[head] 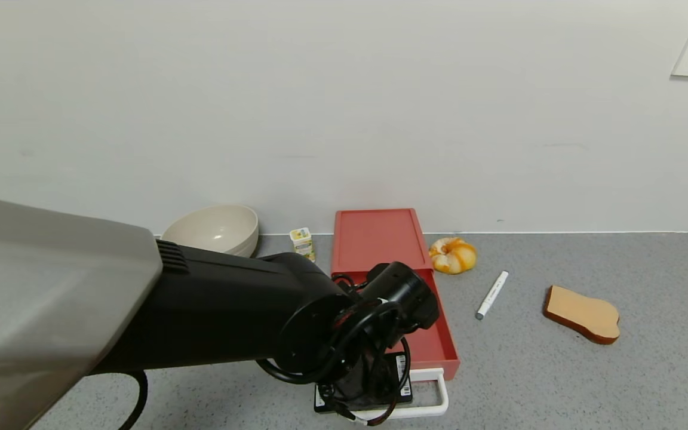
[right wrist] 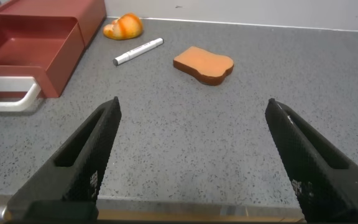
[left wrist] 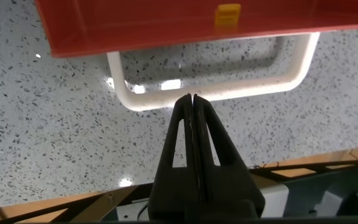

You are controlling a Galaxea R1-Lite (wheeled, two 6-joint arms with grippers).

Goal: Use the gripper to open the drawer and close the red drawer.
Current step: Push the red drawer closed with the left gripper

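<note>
- The left claw [left wrist: 192, 102] has its fingers pressed together with nothing between them; its tip sits right at the outer bar of the white loop handle [left wrist: 213, 90], at the front of the drawer
- The drawer [head: 407, 298] lies on the grey speckled worktop [head: 559, 382]; its red tray is pulled out towards the robot, while the flat red box reaches back to the wall
- The right claw [right wrist: 191, 162] is held level well above the worktop to the drawer's right, fingers spread wide apart and holding nothing
- Left of the box stand a beige bowl [head: 215, 230] and a small yellow carton [head: 303, 242]; to its right lie an orange pastry [head: 452, 255], a white marker [head: 492, 294] and a slice of toast [head: 583, 313]
</note>
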